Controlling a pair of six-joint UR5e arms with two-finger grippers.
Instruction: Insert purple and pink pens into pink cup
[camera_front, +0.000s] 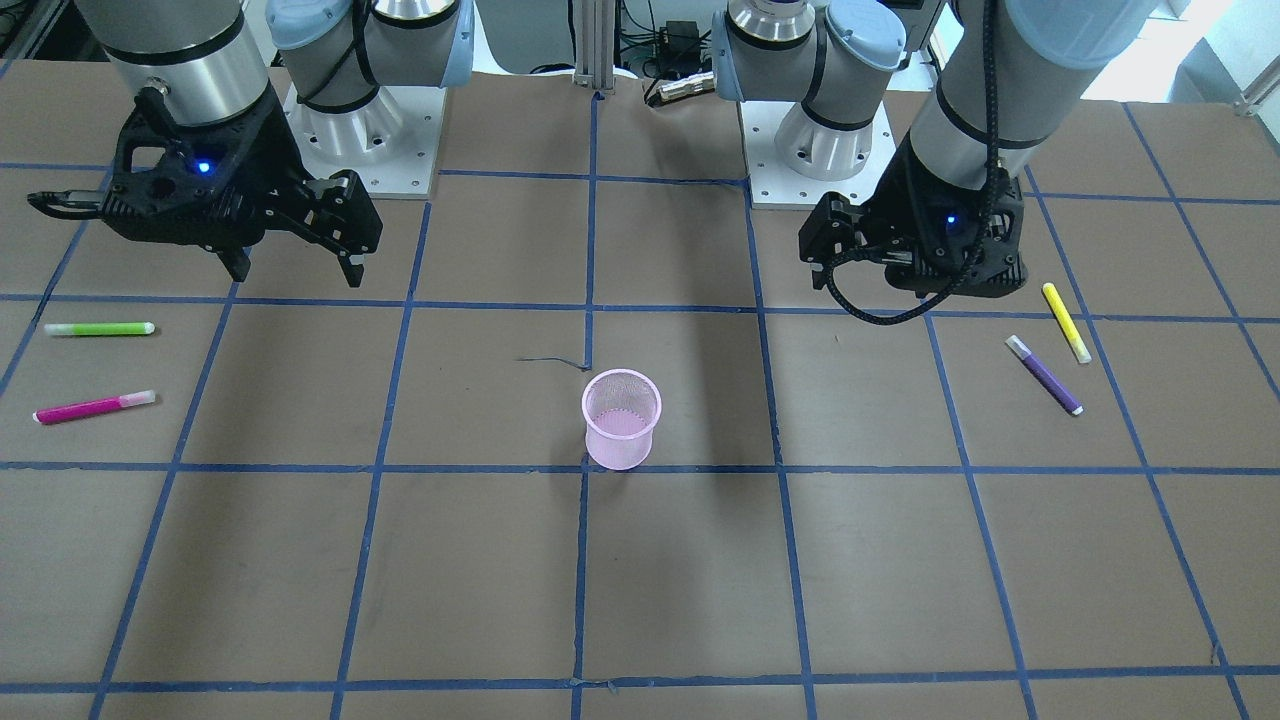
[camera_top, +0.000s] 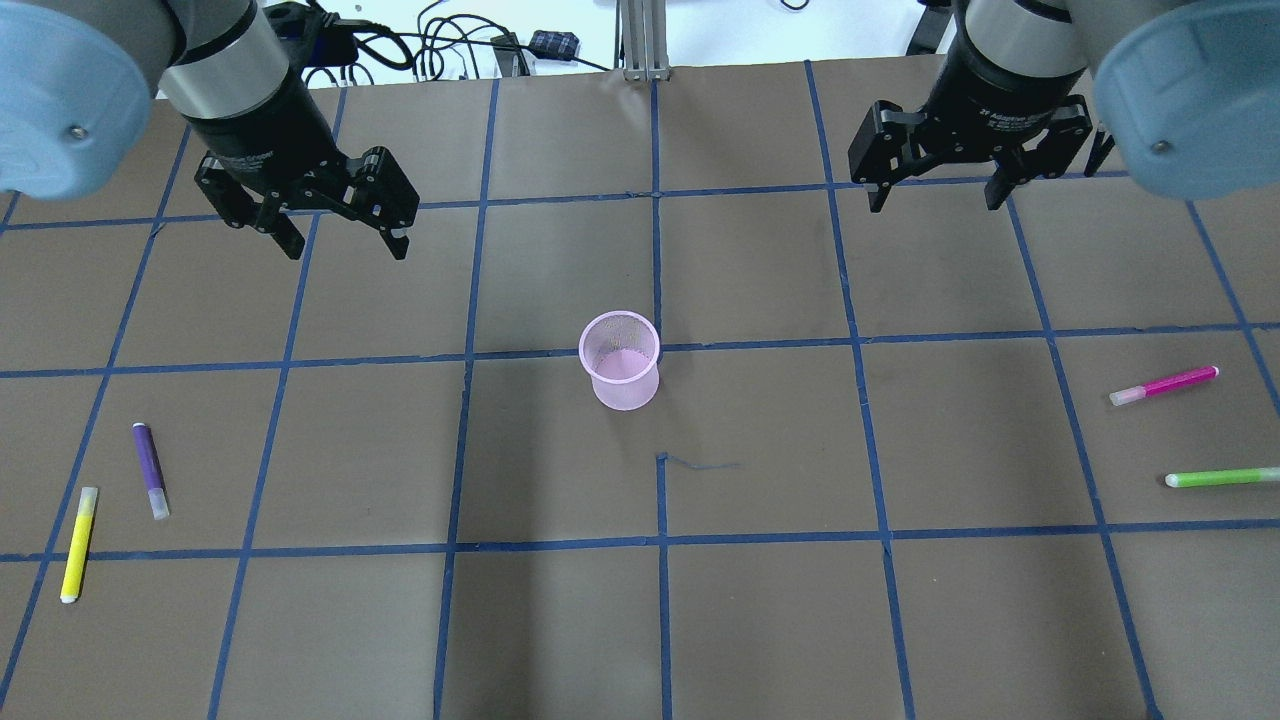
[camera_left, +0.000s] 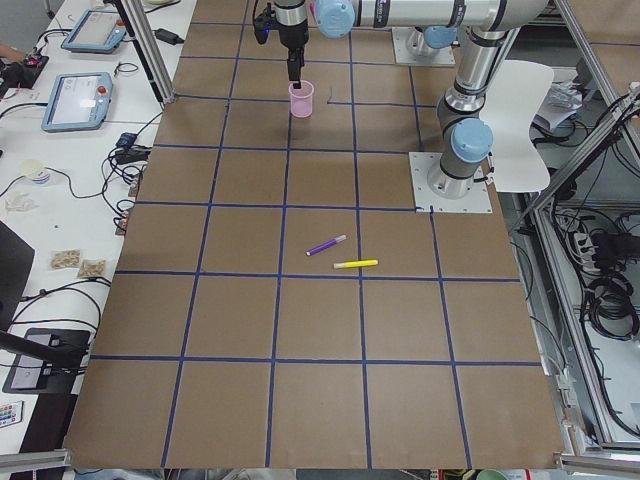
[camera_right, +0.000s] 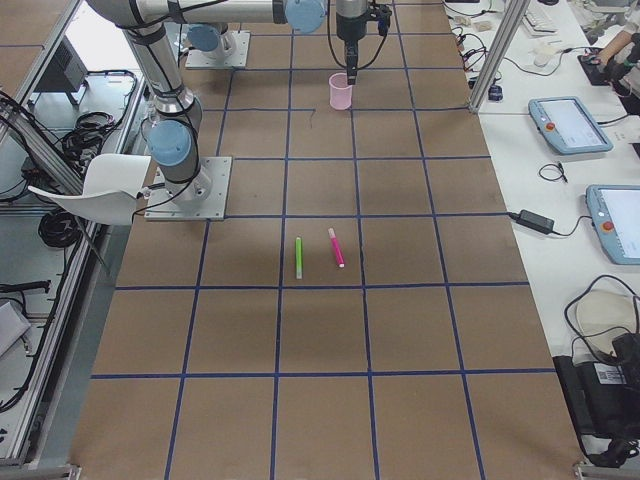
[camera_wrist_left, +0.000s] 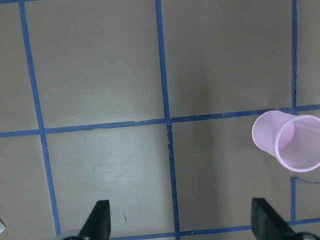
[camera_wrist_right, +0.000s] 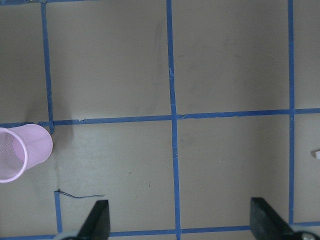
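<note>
The cup (camera_top: 620, 360) stands upright and empty near the middle of the table (camera_top: 760, 610), its base by a crossing of the blue tape lines (camera_top: 470, 450). It is pink mesh, with its mouth wider than its base.

The purple pen (camera_top: 150, 470) lies flat on the table on the robot's left, well apart from the cup. The yellow pen (camera_top: 78, 543) lies just beside it, further out toward the table's end, and the two do not touch. The pink pen (camera_top: 1163, 385) lies flat on the robot's right, also well apart from the cup. The green pen (camera_top: 1222, 478) lies near it, almost parallel, with a gap between them.

The left end effector (camera_top: 345, 245) hangs in the air above the table on the cup's left, with its fingers spread wide and nothing between them. The right end effector (camera_top: 937, 200) hangs likewise on the cup's right, also spread wide and holding nothing. Both point down at bare table. The left wrist view catches the cup at its right edge, and the right wrist view catches it at its left edge. Neither end effector touches a pen or the cup.
</note>
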